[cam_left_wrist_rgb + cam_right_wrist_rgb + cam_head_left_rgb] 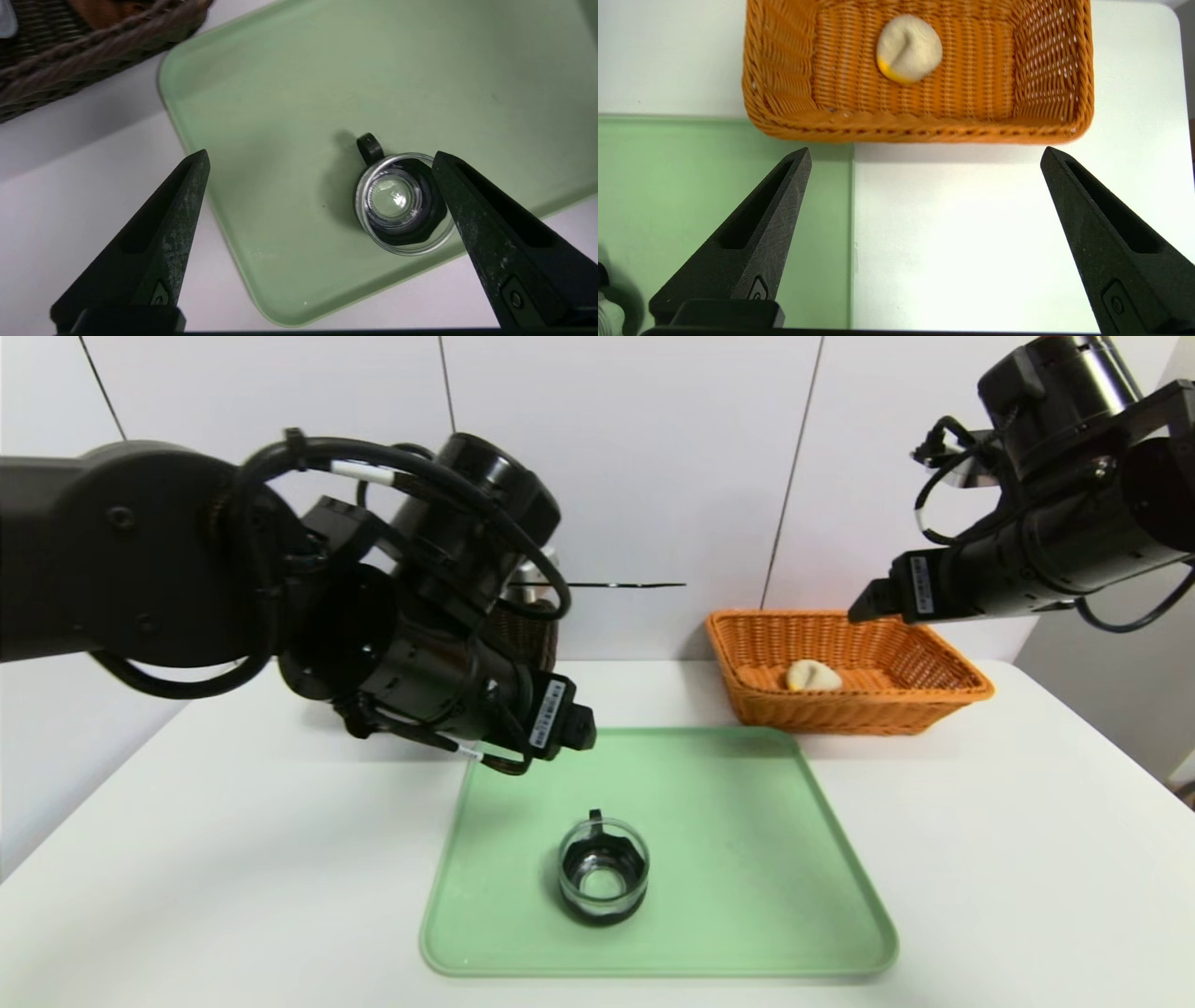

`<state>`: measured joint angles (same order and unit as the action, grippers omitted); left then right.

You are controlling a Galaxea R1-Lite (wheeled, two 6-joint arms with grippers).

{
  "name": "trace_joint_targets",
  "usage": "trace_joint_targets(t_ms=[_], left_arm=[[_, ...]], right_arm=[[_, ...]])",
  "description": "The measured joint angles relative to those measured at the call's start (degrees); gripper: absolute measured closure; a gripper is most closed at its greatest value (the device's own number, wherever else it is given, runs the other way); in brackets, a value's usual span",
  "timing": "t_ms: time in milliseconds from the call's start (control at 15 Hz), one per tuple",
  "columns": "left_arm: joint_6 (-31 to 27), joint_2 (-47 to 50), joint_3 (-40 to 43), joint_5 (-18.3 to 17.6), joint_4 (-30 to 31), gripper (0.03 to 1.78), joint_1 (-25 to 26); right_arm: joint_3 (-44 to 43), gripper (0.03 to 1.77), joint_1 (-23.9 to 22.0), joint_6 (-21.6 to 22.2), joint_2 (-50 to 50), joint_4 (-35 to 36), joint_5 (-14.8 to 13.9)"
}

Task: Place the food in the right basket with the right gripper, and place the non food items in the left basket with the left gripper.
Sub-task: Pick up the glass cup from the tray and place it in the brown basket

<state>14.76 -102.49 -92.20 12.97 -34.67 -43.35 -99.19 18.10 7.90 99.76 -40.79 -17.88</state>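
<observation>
A clear glass cup with a black handle stands upright on the green tray. My left gripper hovers above the tray's far left part, open and empty. In the left wrist view the cup lies below, close to one fingertip, while the left gripper holds nothing. A pale bun-like food rests in the orange right basket. My right gripper hangs high over the table in front of that basket, open and empty, with the food beyond it. The dark left basket is mostly hidden behind my left arm.
The dark basket's rim shows close to the tray's corner, with something inside it that I cannot make out. The white table runs around the tray. A white wall stands right behind both baskets.
</observation>
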Motion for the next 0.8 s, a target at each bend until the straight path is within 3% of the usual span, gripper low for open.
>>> trace_joint_targets(t_ms=[467,800], left_arm=[[1.74,-8.2,-7.22,-1.84,-13.45,0.12,-2.95],[1.85,-10.24,-8.05,-1.78,-15.21,0.12,-3.01]], right_arm=[[7.08,0.1,-3.78,0.33,-5.11,0.09,2.78],[9.34,0.1,-3.94,0.44,-6.62,0.16,3.74]])
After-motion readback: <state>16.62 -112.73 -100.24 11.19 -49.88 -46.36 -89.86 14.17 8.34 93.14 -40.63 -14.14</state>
